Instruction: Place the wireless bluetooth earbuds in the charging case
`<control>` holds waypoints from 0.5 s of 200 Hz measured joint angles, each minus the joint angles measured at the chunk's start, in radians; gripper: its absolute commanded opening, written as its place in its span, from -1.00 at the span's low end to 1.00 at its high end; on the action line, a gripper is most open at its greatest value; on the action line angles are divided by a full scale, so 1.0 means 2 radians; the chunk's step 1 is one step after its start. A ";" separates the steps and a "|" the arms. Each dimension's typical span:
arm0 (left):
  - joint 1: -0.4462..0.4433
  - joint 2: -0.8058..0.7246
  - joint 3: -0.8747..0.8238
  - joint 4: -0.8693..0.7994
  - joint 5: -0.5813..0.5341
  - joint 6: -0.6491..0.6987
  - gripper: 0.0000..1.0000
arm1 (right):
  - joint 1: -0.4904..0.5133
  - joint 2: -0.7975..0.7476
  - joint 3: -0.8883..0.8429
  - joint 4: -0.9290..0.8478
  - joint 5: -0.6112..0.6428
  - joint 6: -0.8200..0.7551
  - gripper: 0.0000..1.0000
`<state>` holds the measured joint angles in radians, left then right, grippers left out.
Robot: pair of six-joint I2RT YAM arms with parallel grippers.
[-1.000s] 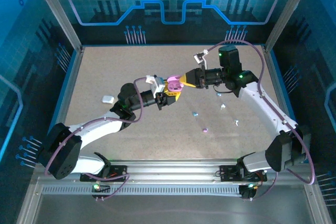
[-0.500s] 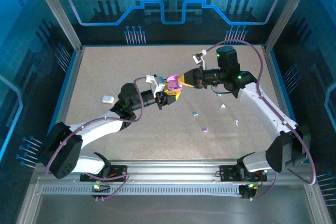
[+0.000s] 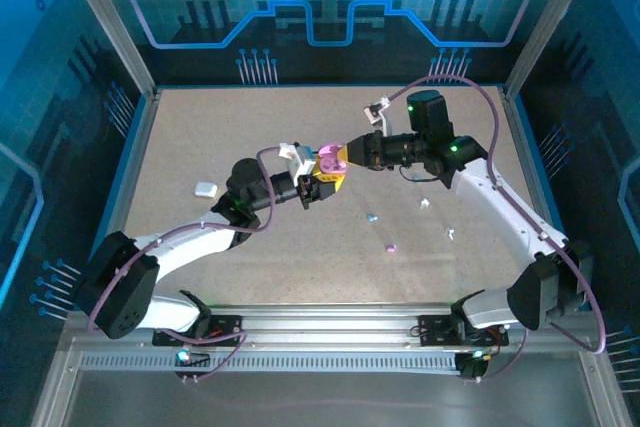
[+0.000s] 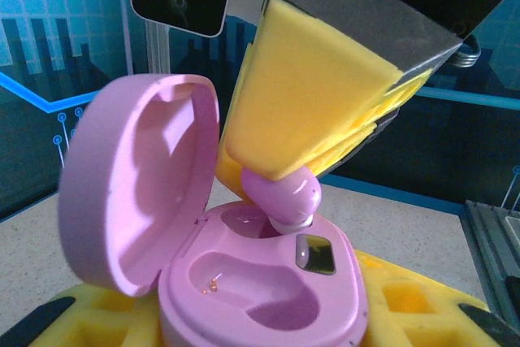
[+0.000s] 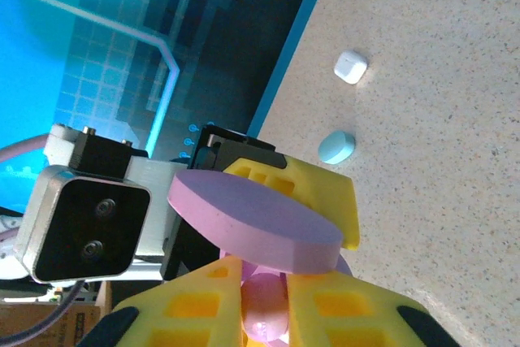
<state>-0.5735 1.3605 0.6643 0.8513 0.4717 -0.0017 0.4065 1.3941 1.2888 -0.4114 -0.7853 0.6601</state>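
Pink earbud pinched at right gripper tips, touching rear socket of open charging case; left gripper clamps case base.

pink case: 1 | other cases: 2 | loose earbuds: 5 | held earbud: 1

Both arms, left arm and right arm, are extended toward the middle of the table, with the claws brought tip to tip. The left claw is closed on the open pink case. The right claw is clamped on a pink earbud.
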 measured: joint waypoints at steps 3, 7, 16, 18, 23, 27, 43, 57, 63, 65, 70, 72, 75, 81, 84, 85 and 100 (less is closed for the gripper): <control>0.000 0.000 0.000 0.000 0.000 0.000 -0.38 | 0.001 0.000 0.001 -0.001 0.001 -0.002 -0.60; 0.000 0.000 0.000 -0.001 0.000 0.000 -0.38 | 0.001 0.000 0.002 -0.004 0.003 -0.004 -0.58; 0.000 0.000 0.000 -0.001 0.000 0.000 -0.38 | 0.002 0.000 0.004 -0.008 0.005 -0.008 -0.55; 0.000 0.000 0.000 -0.001 0.000 0.000 -0.38 | 0.002 0.000 0.004 -0.010 0.006 -0.008 -0.53; 0.000 0.000 0.000 -0.002 0.000 0.000 -0.38 | 0.003 0.000 0.005 -0.012 0.008 -0.011 -0.51; 0.000 0.000 0.000 -0.002 0.000 0.000 -0.38 | 0.003 0.000 0.006 -0.014 0.010 -0.012 -0.50; -0.001 0.000 0.000 -0.004 0.001 0.000 -0.38 | 0.004 0.000 0.008 -0.019 0.012 -0.018 -0.47; -0.002 0.000 0.000 -0.005 0.000 0.000 -0.38 | 0.004 0.000 0.010 -0.025 0.013 -0.021 -0.41; -0.002 0.000 0.000 -0.006 0.000 0.000 -0.38 | 0.005 0.000 0.010 -0.026 0.014 -0.021 -0.41; -0.002 0.000 0.000 -0.006 0.000 0.000 -0.38 | 0.005 0.000 0.011 -0.027 0.014 -0.022 -0.41; -0.002 0.000 0.000 -0.006 0.000 0.000 -0.38 | 0.005 0.000 0.011 -0.028 0.014 -0.022 -0.41; -0.002 0.000 0.000 -0.006 0.001 0.000 -0.38 | 0.005 0.000 0.012 -0.029 0.015 -0.023 -0.41; -0.002 0.000 0.000 -0.006 0.001 0.000 -0.38 | 0.006 -0.001 0.013 -0.030 0.015 -0.023 -0.40; -0.002 0.000 0.000 -0.006 0.000 0.000 -0.38 | 0.006 0.000 0.014 -0.031 0.016 -0.024 -0.39; -0.002 0.000 0.000 -0.006 0.000 0.000 -0.38 | 0.006 -0.001 0.014 -0.032 0.017 -0.024 -0.38; -0.002 0.000 0.000 -0.006 0.000 0.000 -0.38 | 0.006 -0.001 0.014 -0.032 0.017 -0.024 -0.38; -0.003 0.000 0.000 -0.006 0.000 0.000 -0.38 | 0.006 -0.002 0.014 -0.035 0.019 -0.026 -0.30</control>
<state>-0.5789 1.3609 0.6643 0.8391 0.4725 -0.0013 0.4183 1.3891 1.3174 -0.4816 -0.7464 0.6086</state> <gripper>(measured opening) 0.396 0.323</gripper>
